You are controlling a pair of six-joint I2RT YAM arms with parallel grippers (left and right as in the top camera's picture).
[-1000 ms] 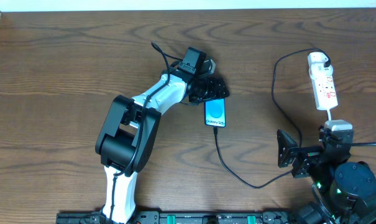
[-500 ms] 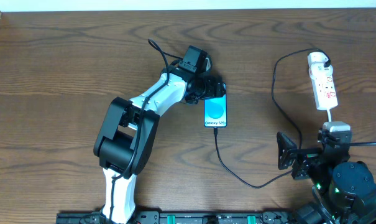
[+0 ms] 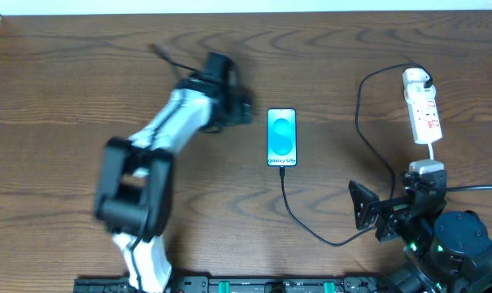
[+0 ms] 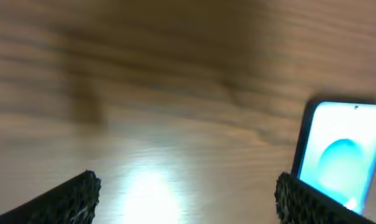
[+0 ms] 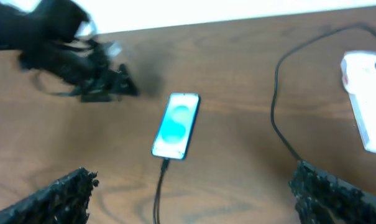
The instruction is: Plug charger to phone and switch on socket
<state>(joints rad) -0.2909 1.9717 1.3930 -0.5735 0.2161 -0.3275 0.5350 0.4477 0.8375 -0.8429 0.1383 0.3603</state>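
The phone lies flat near the middle of the table, screen up and lit. Its long axis runs near to far, and the charger cable meets its near short edge, so the plug looks seated, though the joint is too small to be sure. From there the black cable loops toward the near right, then climbs far along the right side to the adapter at the far end of the socket. The socket sits at the far right, well apart from the phone, with its long axis also roughly near to far. The left gripper is spread wide and empty. It is blurred in the overhead view, just left of the phone and clear of it. The right gripper is also spread with nothing between its fingers, and it sits at the near right. The socket lies almost straight beyond it toward the far edge, so the right arm is much the nearer one for the switch. That reach would run along the strip's length. The red markings show, but the rocker's position cannot be read.
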